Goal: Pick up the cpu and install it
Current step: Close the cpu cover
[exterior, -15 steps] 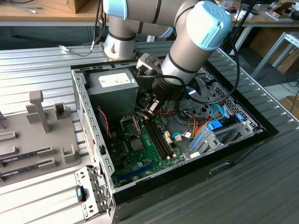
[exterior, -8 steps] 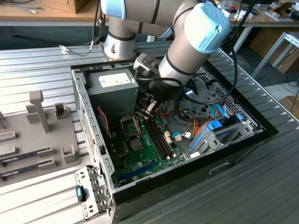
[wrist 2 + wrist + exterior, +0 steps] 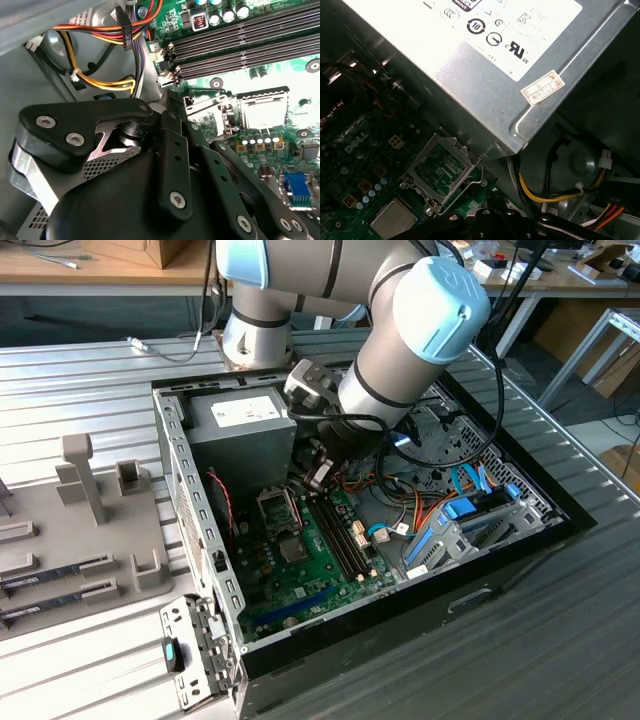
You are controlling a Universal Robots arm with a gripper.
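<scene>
Claw [image 3: 318, 476] hangs low inside the open computer case [image 3: 190, 490]; it's clenched shut. The cpu [image 3: 292, 548] seems to lie flat in its socket, just toward the exterior view's lower left of the claw, hinged plate [image 3: 442, 169] flipped open beside it. Arm bent steeply down, wrist over the memory slots [image 3: 340, 535].

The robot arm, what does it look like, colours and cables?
The silver-grey tubular robot arm has light blue round joint caps and black cables running along it. Its black end effector, seen in the second wrist view, is built of flat bolted links with silver screw heads.
</scene>
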